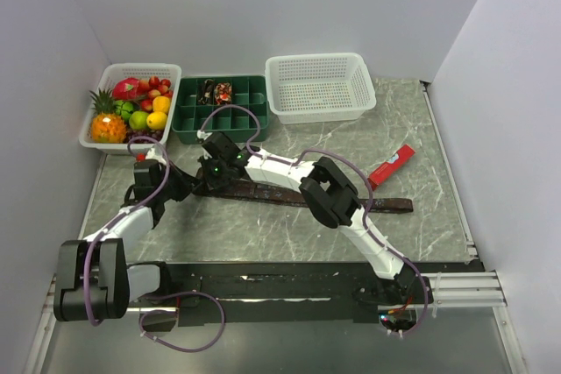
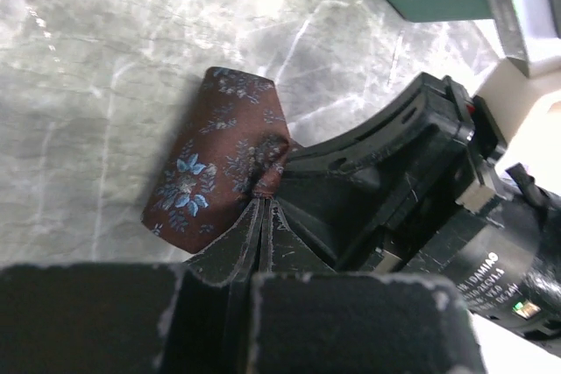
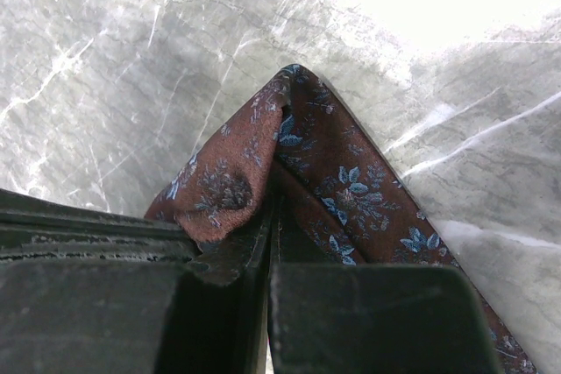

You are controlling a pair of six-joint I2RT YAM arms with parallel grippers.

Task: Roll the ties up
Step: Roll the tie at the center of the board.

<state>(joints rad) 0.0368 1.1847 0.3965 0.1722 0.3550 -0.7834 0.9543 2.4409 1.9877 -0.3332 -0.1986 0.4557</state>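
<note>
Observed condition, all three views.

The marble-patterned table (image 1: pixel 263 234) carries one tie (image 1: pixel 386 205), dark brown and laid out in a long strip across the middle. It runs from the right side of the table leftward to the point where both arms meet. Close up, the fabric shows a blue floral pattern.

Left gripper (image 2: pixel 263 216): fingers pressed together with almost no gap, pinching a fold at the end of the tie. The loose flap of that end is held up off the table just beyond the fingertips. The black body of the other arm's gripper sits directly beside this pinch.

Right gripper (image 3: pixel 270 234): fingers likewise closed, clamping the tie's fabric. Ahead of the fingertips the cloth is drawn up into a peaked fold, with the strip trailing away along the table to the lower right of that view.

In the overhead view both grippers work the same left end of the tie, close together (their exact contact with each other cannot be determined).

Surroundings:
- A red bar (image 1: pixel 392 165) lies at an angle, near the tie's right portion but apart from it.
- Along the back edge stand a fruit basket (image 1: pixel 145 67), a green compartment tray (image 1: pixel 219 135) and a white mesh basket (image 1: pixel 320 113).
- One rear compartment of the tray holds a dark, red-flecked item, too small to identify.
</note>
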